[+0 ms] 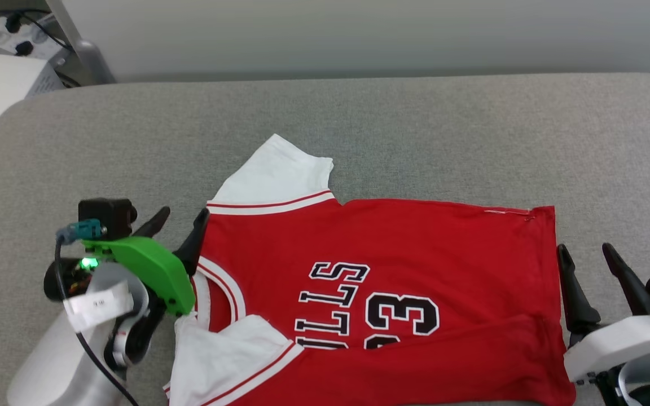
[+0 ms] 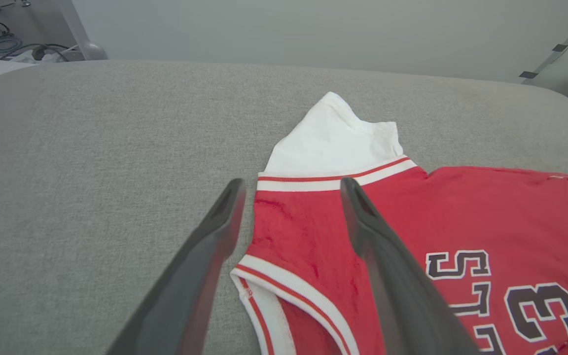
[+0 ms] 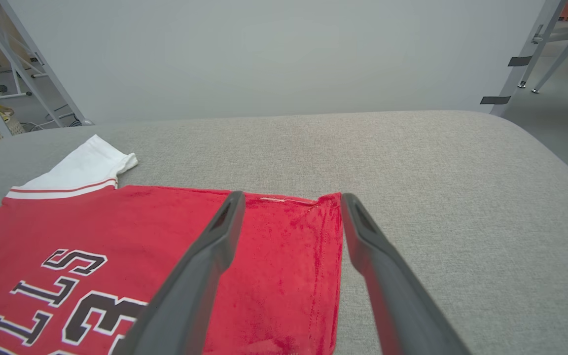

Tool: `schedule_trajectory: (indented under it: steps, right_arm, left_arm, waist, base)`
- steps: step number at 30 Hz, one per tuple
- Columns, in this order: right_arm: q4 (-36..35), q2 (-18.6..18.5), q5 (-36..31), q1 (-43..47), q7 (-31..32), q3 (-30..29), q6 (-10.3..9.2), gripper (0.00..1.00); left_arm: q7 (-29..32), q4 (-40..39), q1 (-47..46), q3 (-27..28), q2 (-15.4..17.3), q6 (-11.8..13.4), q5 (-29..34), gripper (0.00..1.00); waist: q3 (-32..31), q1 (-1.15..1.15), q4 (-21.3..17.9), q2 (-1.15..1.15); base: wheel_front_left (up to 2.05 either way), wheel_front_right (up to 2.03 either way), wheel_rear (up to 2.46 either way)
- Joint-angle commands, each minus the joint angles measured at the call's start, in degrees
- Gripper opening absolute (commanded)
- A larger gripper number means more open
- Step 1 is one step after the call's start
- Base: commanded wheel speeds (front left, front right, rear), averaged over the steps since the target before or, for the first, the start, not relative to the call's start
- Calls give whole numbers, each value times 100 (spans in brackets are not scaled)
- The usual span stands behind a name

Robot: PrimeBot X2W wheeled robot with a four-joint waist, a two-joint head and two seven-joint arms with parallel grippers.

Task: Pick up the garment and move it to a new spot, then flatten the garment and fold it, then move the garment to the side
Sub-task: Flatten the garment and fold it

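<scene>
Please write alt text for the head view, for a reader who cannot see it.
A red jersey-style T-shirt with white short sleeves and the number 23 lies spread on a grey fabric surface, its near edge folded over. The open left claw stands at its collar end, the open right claw beside its hem.

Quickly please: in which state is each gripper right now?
Left gripper: open, holding nothing, at the garment shoulder.
Right gripper: open, holding nothing, at its hem.
</scene>
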Motion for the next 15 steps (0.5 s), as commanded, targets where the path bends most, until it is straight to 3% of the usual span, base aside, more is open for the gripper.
schedule_trajectory:
  steps: [1, 8, 10, 11, 15]
  right_arm:
    - [-91, 46, -67, -184, -80, 3, -4, 100]
    - [-243, 146, -144, -637, -280, 79, -4, 100]
    - [-202, 162, -120, -760, -330, 120, -4, 100]
    - [-130, 183, -67, -902, -388, 166, -4, 100]
    - [-4, 200, 27, -1044, -483, 227, -4, 100]
  left_arm:
    - [-42, 104, -342, 8, -6, -97, 91, 100]
    - [425, 668, -1712, -171, 84, -645, 83, 100]
    - [785, 867, -2109, -318, 165, -782, 12, 100]
    - [1372, 1097, -2687, -544, 311, -887, -193, 100]
    - [2140, 1321, -3320, -838, 524, -916, -559, 100]
  waist:
    - [428, 0, -227, 0]
    - [1111, 0, -532, 0]
    - [1255, 0, -619, 0]
    - [1453, 0, -748, 0]
    - [1706, 0, -901, 0]
  base:
    - [0, 0, 0]
    - [0, 0, 0]
    - [0, 0, 0]
    - [0, 0, 0]
    - [0, 0, 0]
